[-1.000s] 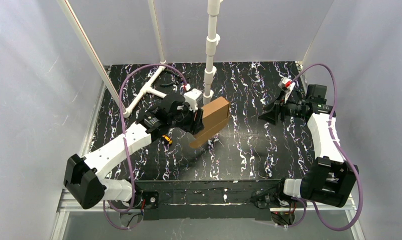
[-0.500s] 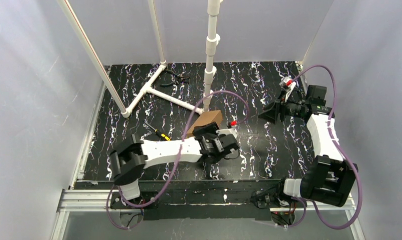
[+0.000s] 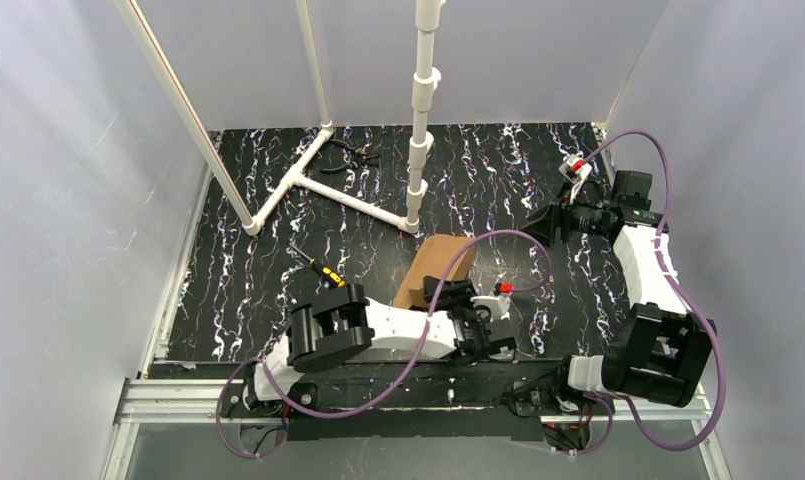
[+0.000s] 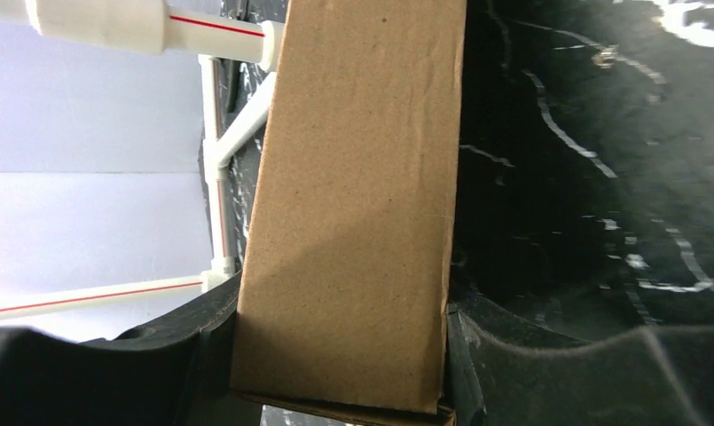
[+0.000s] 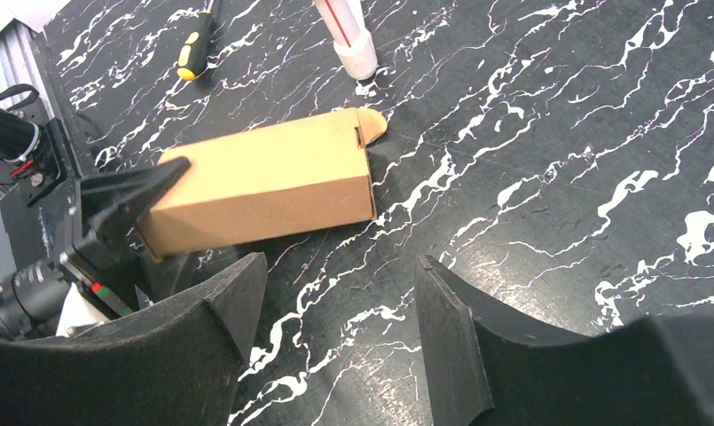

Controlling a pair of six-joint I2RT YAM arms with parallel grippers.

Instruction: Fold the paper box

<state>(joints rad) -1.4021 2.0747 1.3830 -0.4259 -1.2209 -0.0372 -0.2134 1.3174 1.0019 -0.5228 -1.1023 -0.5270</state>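
Note:
The paper box (image 3: 440, 266) is a closed brown cardboard block near the table's middle, lying low over the dark surface. My left gripper (image 3: 430, 297) is shut on its near end. In the left wrist view the paper box (image 4: 357, 204) fills the gap, with a black finger (image 4: 171, 355) pressed against each long side. In the right wrist view the paper box (image 5: 264, 182) shows a small tab sticking out at its far end. My right gripper (image 3: 536, 225) hangs at the right, apart from the box. Its fingers (image 5: 229, 306) stand open around bare table.
A white pipe frame (image 3: 313, 185) lies at the back left, with an upright white post (image 3: 419, 120) behind the box. A yellow-handled screwdriver (image 3: 324, 269) lies left of the box and dark pliers (image 3: 356, 152) sit at the back. The left arm's purple cable (image 3: 498, 237) loops over the box.
My left arm has lowered and shifted a little near the middle, carrying the box right and toward the near edge. The right arm has barely moved.

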